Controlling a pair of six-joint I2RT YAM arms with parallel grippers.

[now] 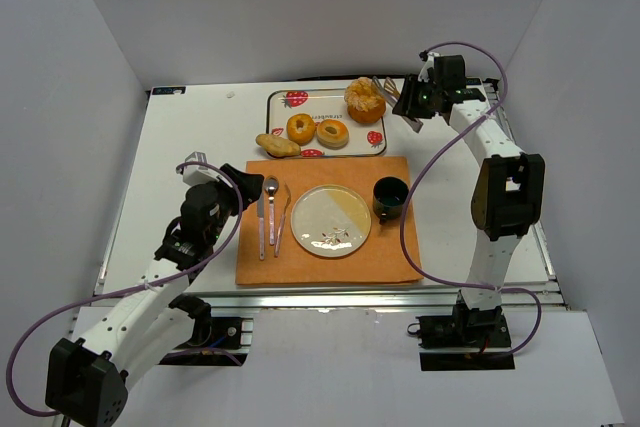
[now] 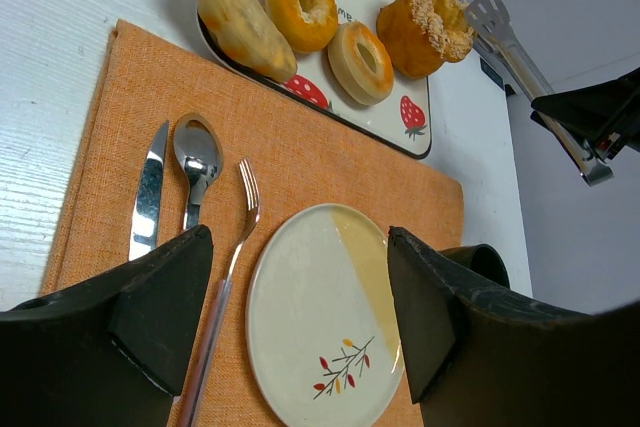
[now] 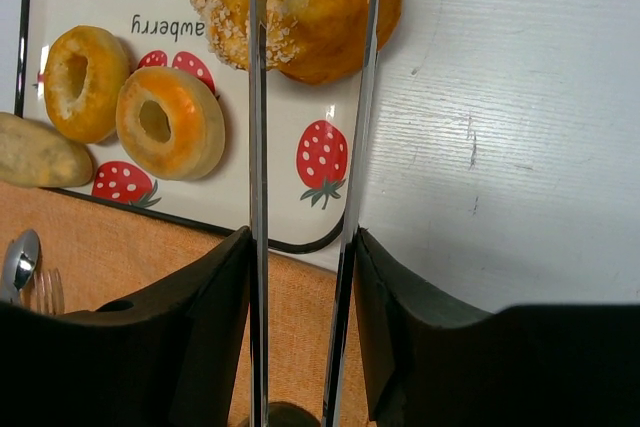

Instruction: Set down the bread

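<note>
**Right pincer** (image 3: 303, 247): closed narrow on the handle end of metal tongs (image 3: 258, 147). It sits at 2 o'clock on the table (image 1: 200, 137).

- The two tong arms run forward over the tray (image 3: 330, 207) and end just beside the bun (image 3: 300, 7).
- The upper edge of the right wrist view cuts off the tong tips.
- The left wrist view shows one slotted tip just beside the bun. Whether it touches cannot be told.

**Bread**

- The bun sits on the tray at the tray's 2 o'clock corner.
- The tray lies at 12 o'clock from the orange mat (image 1: 390, 267).
- Two ring rolls (image 1: 316, 130) lie side by side near the tray's middle.
- A long roll (image 1: 277, 145) lies at the tray's 8 o'clock corner, partly over the rim.

**Left pincer** (image 2: 298, 247): spread wide and holding nothing. It hangs over the mat's 9 o'clock edge.

- From its own camera, the fingers (image 2: 160, 317) hide the handles of the knife (image 2: 150, 187) and spoon (image 2: 245, 202).
- They also hide most of the dark cup (image 2: 480, 259).
- The plate (image 2: 330, 327) shows between them. Its lower rim is cut off by the frame.
- The cup stands at 3 o'clock from the plate, and the cutlery lies at 9 o'clock.
</note>
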